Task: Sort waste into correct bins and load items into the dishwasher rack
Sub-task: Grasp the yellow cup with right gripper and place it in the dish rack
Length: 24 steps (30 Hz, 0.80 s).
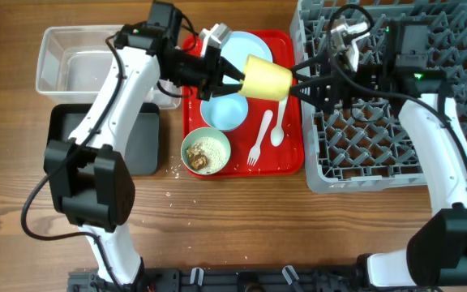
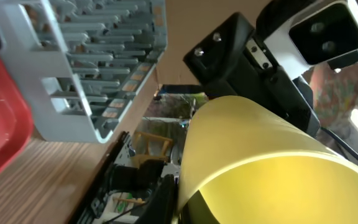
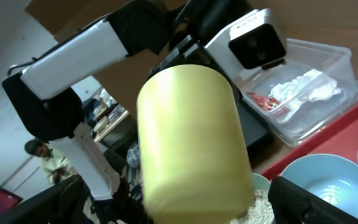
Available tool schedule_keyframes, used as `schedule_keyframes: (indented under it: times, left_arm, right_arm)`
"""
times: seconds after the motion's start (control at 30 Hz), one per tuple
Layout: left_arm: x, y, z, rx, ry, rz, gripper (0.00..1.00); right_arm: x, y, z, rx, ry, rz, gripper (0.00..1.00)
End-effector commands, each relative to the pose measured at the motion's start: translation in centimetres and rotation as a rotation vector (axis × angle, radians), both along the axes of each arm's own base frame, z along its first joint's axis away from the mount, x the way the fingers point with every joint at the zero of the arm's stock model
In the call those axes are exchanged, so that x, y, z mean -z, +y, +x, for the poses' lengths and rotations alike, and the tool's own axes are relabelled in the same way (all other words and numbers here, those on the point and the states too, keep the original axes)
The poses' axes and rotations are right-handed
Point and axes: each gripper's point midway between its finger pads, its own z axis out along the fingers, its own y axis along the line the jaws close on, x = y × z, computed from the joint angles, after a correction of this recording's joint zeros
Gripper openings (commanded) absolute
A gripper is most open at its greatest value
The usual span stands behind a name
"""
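The cup (image 1: 267,79) is hanging on its side in the air over the far half of the tray (image 1: 295,162), caught between two arms that are crowding in from both sides. The left gripper (image 1: 235,79) is clamping one end of it. The right gripper (image 1: 297,83) is facing it from the right, its fingers (image 3: 312,202) standing wide apart on either side of the cup and not visibly touching it. Beneath them the tray is sitting at the middle of the table (image 1: 298,235), towards the far edge. It is carrying the plate (image 1: 250,47) at its far end, partly covered by the cup and the left gripper, then the blue bowl (image 1: 223,112). The green bowl (image 1: 226,142) is sitting at the near left corner, holding the scraps (image 1: 203,152). The fork (image 1: 255,148) and spoon (image 1: 276,130) are lying side by side to the right of the bowls. A few crumbs (image 1: 173,169) are lying on the table just off the tray's near left corner. The rack (image 1: 363,138) is filling the far right corner, and the right arm is lying across it and hiding part of its lattice. The clear tub (image 1: 47,57) is standing at the far left with the tissue (image 3: 303,87) and wrapper (image 3: 263,101) inside, both seen only from the right wrist. The black tub (image 1: 140,142) is sitting just nearer, the left arm crossing over it. In the left wrist view the cup is filling the foreground and blocking only the lower right of the view.
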Motion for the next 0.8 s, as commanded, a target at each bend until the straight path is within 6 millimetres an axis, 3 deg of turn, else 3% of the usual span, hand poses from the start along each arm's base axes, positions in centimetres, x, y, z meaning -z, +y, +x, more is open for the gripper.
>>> schedule_keyframes:
  times: [0.0, 0.07, 0.2, 0.27, 0.3, 0.33, 0.4, 0.5, 0.53, 0.6, 0.63, 0.67, 0.77]
  left_arm:
    - [-2.4, -0.8, -1.1, 0.043, -0.033, -0.091, 0.04]
    - [-2.4, -0.8, -1.0, 0.043, -0.033, -0.091, 0.04]
    - [-2.5, -0.8, -1.1, 0.045, -0.035, -0.095, 0.04]
    - [-2.5, -0.9, -1.1, 0.047, -0.035, -0.094, 0.04]
    - [-2.4, -1.0, -1.2, 0.05, -0.036, -0.091, 0.08]
    - [-2.4, -1.0, -1.2, 0.051, -0.036, -0.09, 0.22]
    - [-2.4, -1.0, -1.2, 0.049, -0.036, -0.09, 0.34]
    - [-2.1, -1.0, -1.1, 0.045, -0.041, -0.073, 0.43]
    - [-1.3, -0.9, -0.9, 0.034, -0.053, -0.027, 0.45]
    - [4.3, 0.9, 1.2, -0.053, -0.141, 0.317, 0.46]
    - [6.9, 2.6, 2.3, -0.097, -0.182, 0.501, 0.47]
    - [9.4, 4.9, 3.5, -0.147, -0.233, 0.716, 0.47]
    - [10.9, 7.4, 4.9, -0.195, -0.298, 0.906, 0.51]
  right_arm:
    - [0.5, 0.9, 0.0, -0.014, 0.003, -0.016, 0.91]
    - [0.7, 1.6, -0.2, -0.029, -0.004, -0.025, 0.74]
    - [0.9, 2.2, -0.3, -0.034, -0.011, -0.039, 0.64]
    - [0.7, 2.2, -0.1, -0.032, -0.017, -0.037, 0.51]
    - [0.4, 2.2, 0.2, -0.027, -0.014, -0.033, 0.47]
    - [0.3, 2.2, 0.4, -0.022, -0.013, -0.03, 0.47]
    - [0.0, 1.3, 0.9, 0.006, -0.016, -0.028, 0.43]
    - [0.4, -2.5, 3.1, 0.173, 0.069, -0.073, 0.42]
    - [1.1, -6.4, 4.5, 0.379, 0.16, -0.157, 0.43]
    - [1.5, -10.9, 4.5, 0.639, 0.267, -0.276, 0.43]
    - [1.8, -12.8, 3.3, 0.767, 0.311, -0.374, 0.43]
    - [2.5, -14.8, 0.4, 0.904, 0.365, -0.524, 0.43]
    - [5.7, -17.8, -6.0, 1.043, 0.522, -0.869, 0.43]
